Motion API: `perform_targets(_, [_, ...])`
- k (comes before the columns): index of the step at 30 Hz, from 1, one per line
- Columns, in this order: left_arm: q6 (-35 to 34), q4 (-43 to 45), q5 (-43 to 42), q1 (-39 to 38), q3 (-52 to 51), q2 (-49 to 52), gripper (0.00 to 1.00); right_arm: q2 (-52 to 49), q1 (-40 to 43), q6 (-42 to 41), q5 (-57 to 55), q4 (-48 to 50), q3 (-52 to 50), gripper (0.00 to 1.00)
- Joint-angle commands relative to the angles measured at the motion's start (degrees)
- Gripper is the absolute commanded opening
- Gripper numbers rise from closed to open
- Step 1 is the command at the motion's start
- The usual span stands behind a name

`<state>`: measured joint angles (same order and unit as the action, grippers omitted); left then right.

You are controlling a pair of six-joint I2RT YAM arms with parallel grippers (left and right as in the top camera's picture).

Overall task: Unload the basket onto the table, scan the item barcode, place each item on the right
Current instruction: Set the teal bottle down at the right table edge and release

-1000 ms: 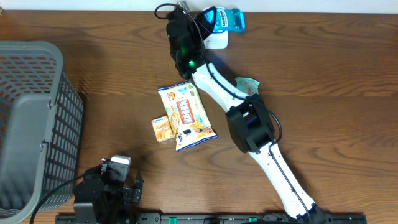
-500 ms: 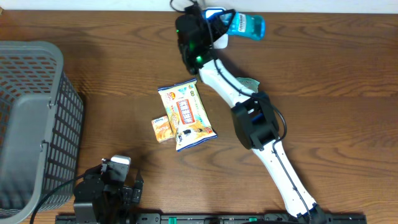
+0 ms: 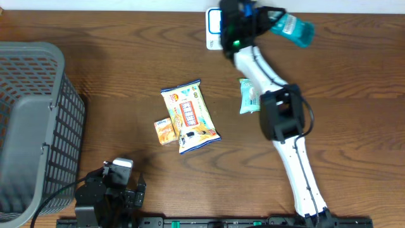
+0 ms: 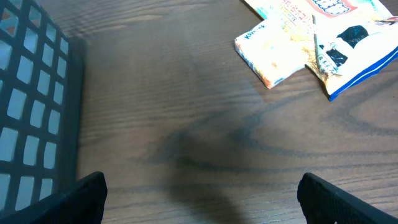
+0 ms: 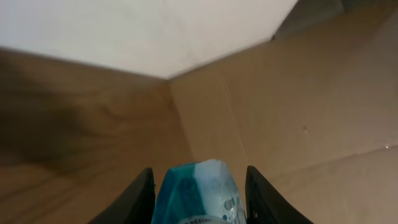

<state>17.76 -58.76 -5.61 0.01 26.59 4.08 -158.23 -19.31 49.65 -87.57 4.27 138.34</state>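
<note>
R gripper point(image 5: 199, 202) part-closed on blue-green bag point(image 3: 294, 28), at far table edge, just right of white box point(image 3: 214, 28), prob. scanner. L gripper point(image 4: 199, 205) wide open, empty, near basket point(image 3: 38, 114). Barcode visible. Carry it away from box, to the right, grip firm.

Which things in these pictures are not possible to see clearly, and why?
Blue-green bag: right wrist view, the bottom edge cuts it off; overhead it is small, but the barcode shows.
White device: overhead, the right arm hides part of it.
Snack bag: left wrist view, the top and right edges cut it off.
</note>
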Motion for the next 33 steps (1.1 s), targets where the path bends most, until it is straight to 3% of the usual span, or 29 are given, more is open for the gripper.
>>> perform_targets(1, [-0.74,-0.13,0.28,0.31,-0.11,-0.04,0.98,4.39,5.35,-10.38,-3.04,-6.56,1.36,0.08])
perform_targets(7, [-0.74,-0.11,0.28,0.31,-0.11,-0.04,0.98,4.39,14.23,-34.86,1.6,-35.82,1.36,0.11])
perform_targets(13, [-0.74,-0.11,0.28,0.31,-0.11,-0.04,0.98,4.39,23.8,-55.15,19.19,-61.05,1.36,0.13])
perform_targets(25, [-0.74,-0.11,0.28,0.31,-0.11,-0.04,0.98,4.39,42.07,-61.86,44.96,-71.41,1.36,0.09])
perform_targets(29, [-0.74,-0.13,0.28,0.31,-0.11,-0.04,0.98,4.39,45.72,-61.83,51.58,-71.82,1.36,0.19])
perform_targets(32, [-0.74,-0.11,0.28,0.31,-0.11,-0.04,0.98,4.39,47.34,-61.86,54.16,-71.93,1.36,0.43])
perform_targets(33, [-0.74,-0.11,0.28,0.31,-0.11,-0.04,0.98,4.39,47.69,-61.86,54.71,-71.91,1.36,0.56])
